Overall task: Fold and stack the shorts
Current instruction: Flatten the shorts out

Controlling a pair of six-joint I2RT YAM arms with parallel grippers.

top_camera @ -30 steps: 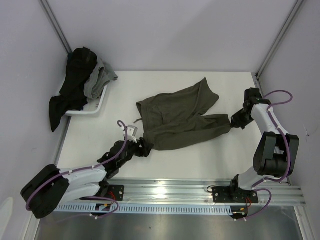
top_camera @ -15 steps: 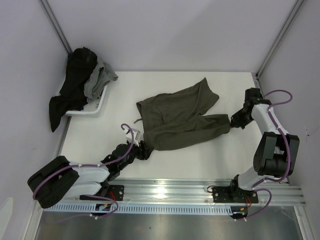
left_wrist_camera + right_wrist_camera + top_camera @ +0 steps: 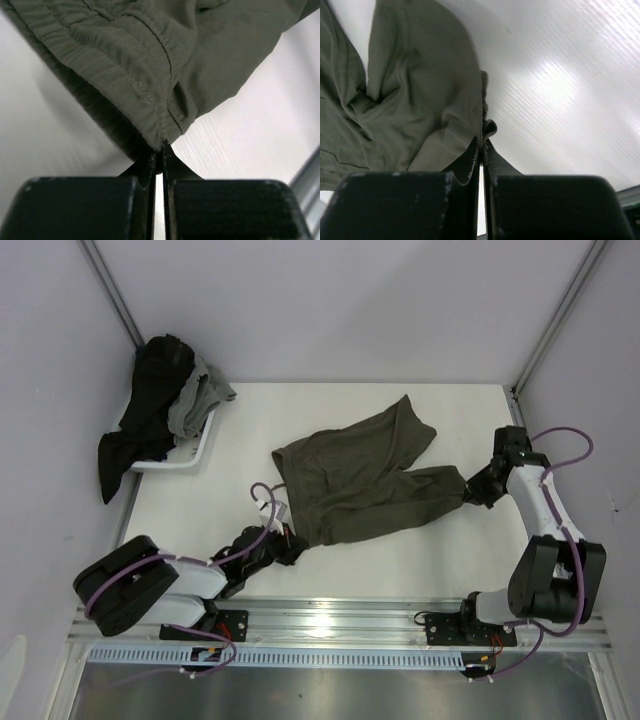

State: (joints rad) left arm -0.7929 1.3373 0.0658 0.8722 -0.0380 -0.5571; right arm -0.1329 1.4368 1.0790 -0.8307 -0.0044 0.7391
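Observation:
Olive-green shorts [image 3: 360,480] lie spread on the white table, waistband to the left, one leg pointing up, the other to the right. My left gripper [image 3: 291,542] is shut on the near corner of the waistband; in the left wrist view that corner [image 3: 165,135] is pinched at the fingertips [image 3: 161,150]. Over at the right leg's hem end, my right gripper [image 3: 468,490] is shut on the fabric. The right wrist view shows the hem edge [image 3: 482,112] caught between its jaws [image 3: 482,145].
A white basket [image 3: 197,450] at the back left holds a pile of dark and grey clothes [image 3: 165,405], some hanging over its edge. Grey walls enclose the table on three sides. A metal rail [image 3: 350,620] runs along the near edge.
My left gripper slid forward to the waistband corner and shut on it. The right arm shifted slightly right, still holding the leg hem.

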